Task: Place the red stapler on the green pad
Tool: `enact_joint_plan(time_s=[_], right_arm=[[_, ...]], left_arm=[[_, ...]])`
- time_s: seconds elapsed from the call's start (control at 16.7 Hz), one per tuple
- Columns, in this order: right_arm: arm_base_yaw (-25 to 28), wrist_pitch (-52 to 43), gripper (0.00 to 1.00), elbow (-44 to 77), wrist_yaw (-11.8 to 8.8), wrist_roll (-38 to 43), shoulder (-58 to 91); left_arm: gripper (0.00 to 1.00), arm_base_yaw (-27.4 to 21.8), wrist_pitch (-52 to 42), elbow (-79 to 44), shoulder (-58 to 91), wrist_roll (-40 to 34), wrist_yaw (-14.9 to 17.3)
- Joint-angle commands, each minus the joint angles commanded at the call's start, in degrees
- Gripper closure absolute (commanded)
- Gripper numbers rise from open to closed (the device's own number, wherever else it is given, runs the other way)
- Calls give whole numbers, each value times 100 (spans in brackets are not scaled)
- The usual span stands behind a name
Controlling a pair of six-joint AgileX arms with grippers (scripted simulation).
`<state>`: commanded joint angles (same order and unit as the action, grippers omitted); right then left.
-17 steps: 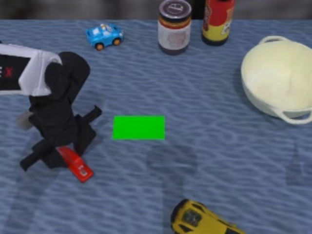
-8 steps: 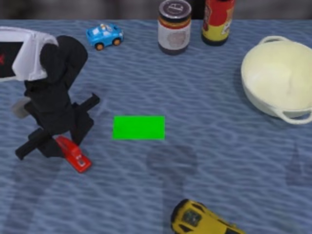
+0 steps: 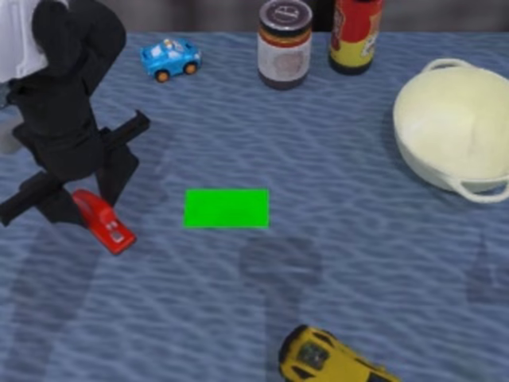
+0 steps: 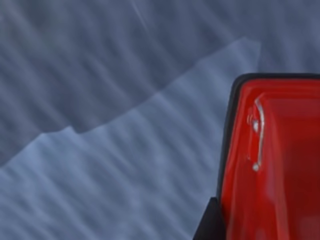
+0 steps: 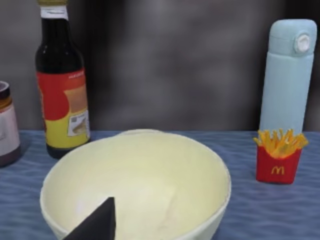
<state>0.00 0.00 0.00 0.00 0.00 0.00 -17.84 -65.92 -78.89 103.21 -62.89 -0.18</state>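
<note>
While over table's left side, left gripper (image 3: 73,208) clamped shut on red stapler (image 3: 104,221) | lifted, left of and apart from green pad (image 3: 227,208) | right arm out of top view.

fries box (image 5: 278,167): yellow "M" arches logo | bottle label (image 5: 64,110): print unreadable | jar label (image 3: 284,54): unreadable

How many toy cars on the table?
2. Blue toy car at the far left of the table, behind the left hand; yellow toy car at the near edge, right of centre, partly cut off. None seem hidden.
</note>
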Motion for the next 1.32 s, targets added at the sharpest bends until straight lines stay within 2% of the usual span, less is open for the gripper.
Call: enact_joint_plan(time_s=[0.24, 0.42, 1.02, 1.14, 1.32], right_arm=[[0, 0, 0, 0, 0, 0, 0], [0, 0, 0, 0, 0, 0, 0], [0, 0, 0, 0, 0, 0, 0], [0, 0, 0, 0, 0, 0, 0], [0, 0, 0, 0, 0, 0, 0]], left_arm=[[100, -51, -18, -61, 81, -70, 1], [100, -173, -232, -617, 478, -643, 8], [100, -925, -1401, -3912, 2627, -4782, 52], [100, -1036, -1525, -4388, 2881, -5281, 56], [100, -1107, -1597, -4679, 3037, -5578, 58]])
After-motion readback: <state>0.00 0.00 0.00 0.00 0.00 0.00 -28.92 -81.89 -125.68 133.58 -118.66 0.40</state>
